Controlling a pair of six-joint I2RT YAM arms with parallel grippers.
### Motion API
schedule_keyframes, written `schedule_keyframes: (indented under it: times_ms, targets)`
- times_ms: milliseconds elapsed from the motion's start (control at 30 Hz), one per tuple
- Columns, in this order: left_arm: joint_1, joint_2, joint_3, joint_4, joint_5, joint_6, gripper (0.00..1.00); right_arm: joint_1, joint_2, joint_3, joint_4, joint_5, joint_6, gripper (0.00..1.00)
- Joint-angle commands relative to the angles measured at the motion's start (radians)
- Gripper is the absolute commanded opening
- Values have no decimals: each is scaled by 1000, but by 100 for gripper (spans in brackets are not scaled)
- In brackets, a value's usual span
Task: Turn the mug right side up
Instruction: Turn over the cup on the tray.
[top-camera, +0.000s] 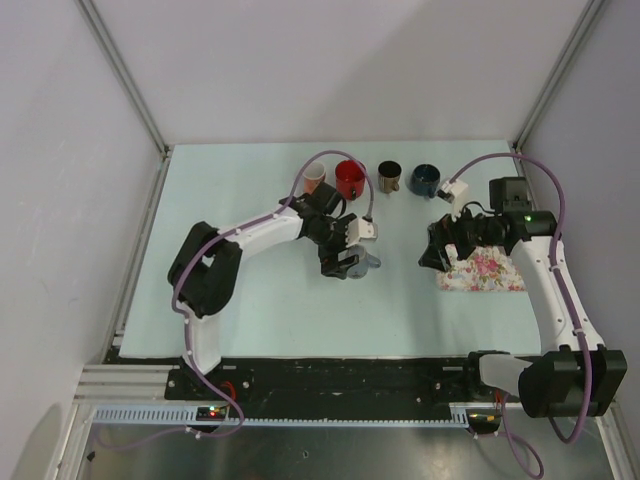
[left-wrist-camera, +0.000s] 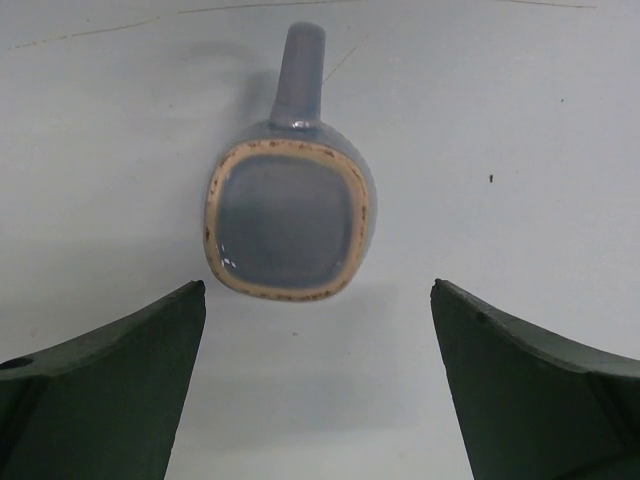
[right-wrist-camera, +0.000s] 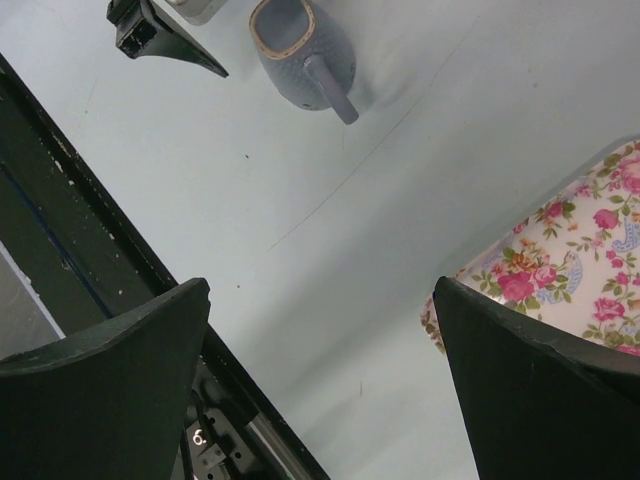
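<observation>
Blue-grey mug (left-wrist-camera: 288, 215) sitting base-up on the pale worktop (left-wrist-camera: 520, 120), left end effector (left-wrist-camera: 318, 286) hovering just above it, fingers wide apart, right end effector (right-wrist-camera: 322, 286) spread too, by a floral cloth (right-wrist-camera: 570, 270)

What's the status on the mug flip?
Left gripper open above mug. Right gripper open beside floral cloth. Mug upside down, untouched. Nothing between left gripper and mug.

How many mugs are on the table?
5: four in a row at the back, pink, red, brown, dark blue; one grey, upside down, under the left gripper. Others may be hidden.
</observation>
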Motion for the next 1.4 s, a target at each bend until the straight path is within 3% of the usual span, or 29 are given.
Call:
schedule_keyframes:
  times_ms: [0, 967, 1367]
  targets:
    - [-23, 36, 75, -24, -3, 23, 97, -9, -32, -11, 21, -11, -43, 99]
    - [-35, 101, 149, -28, 50, -63, 91, -2, -15, -41, 8, 6, -102, 100]
    - [-49, 128, 163, -30, 41, -71, 93, 16, -5, -43, 7, 14, -105, 99]
